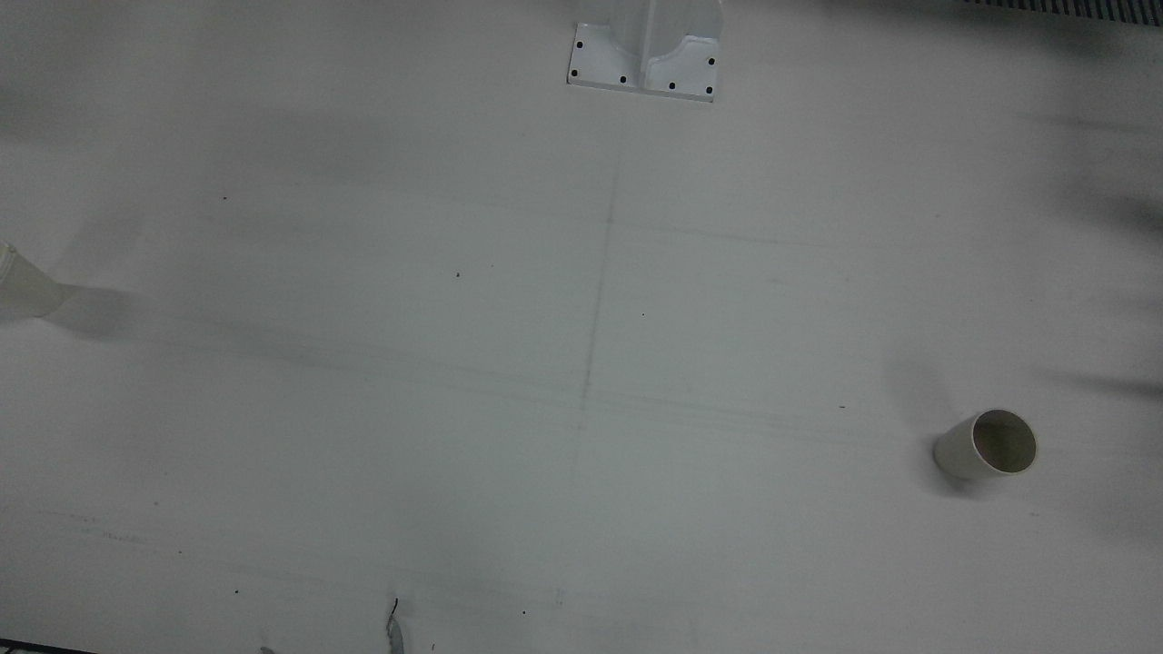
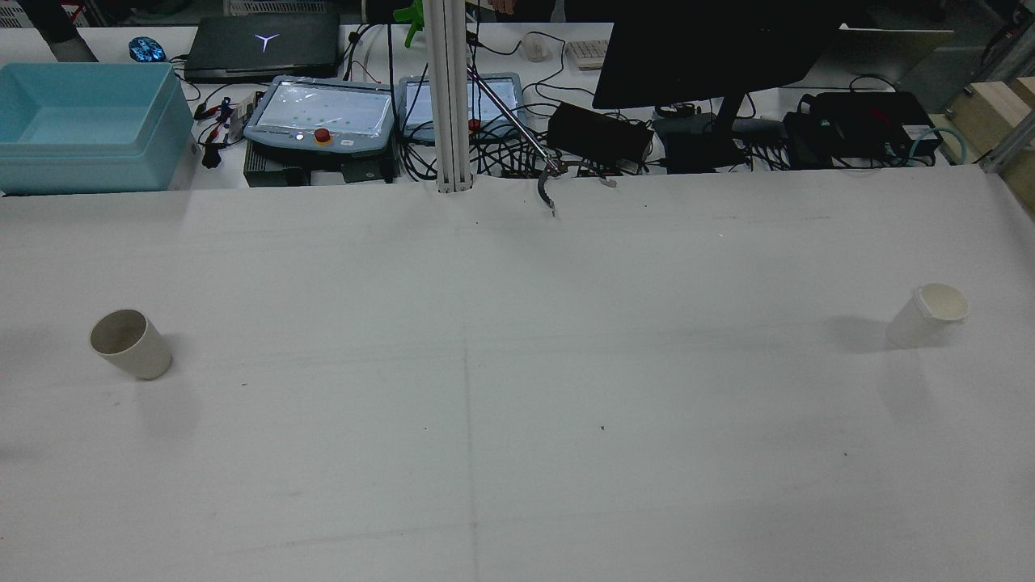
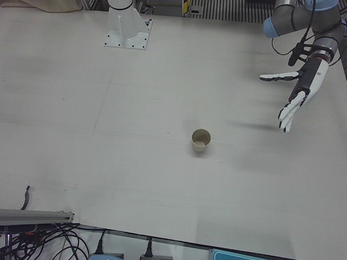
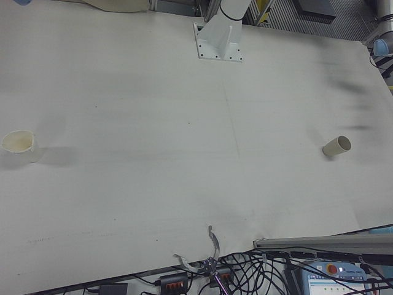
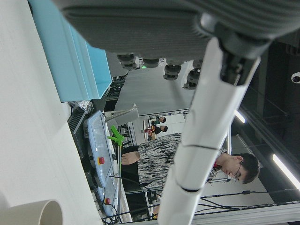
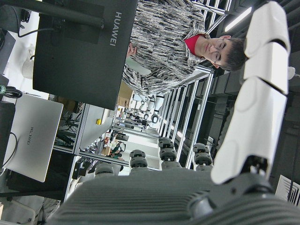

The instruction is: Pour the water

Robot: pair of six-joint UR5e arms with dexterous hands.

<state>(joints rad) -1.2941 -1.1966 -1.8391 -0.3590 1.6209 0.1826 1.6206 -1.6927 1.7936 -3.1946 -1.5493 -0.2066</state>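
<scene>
The beige paper cup point(image 3: 200, 140) is standing upright on the white table point(image 3: 135, 108), apart from the left hand point(image 3: 297, 93), which is hovering with fingers spread, holding nothing. Likely light and crushable, it wants a gentle mid-wall grip. Farther off, the white lipped cup point(image 2: 927, 314) is waiting; the right hand is hovering open, holding nothing.

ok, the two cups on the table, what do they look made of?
Beige cup on the left arm's side: looks like matte paper or card, opaque with a thin plain rim; could be plastic. White cup on the right arm's side: probably thin plastic, pale and slightly translucent with a stepped lip. Neither is certain.
</scene>
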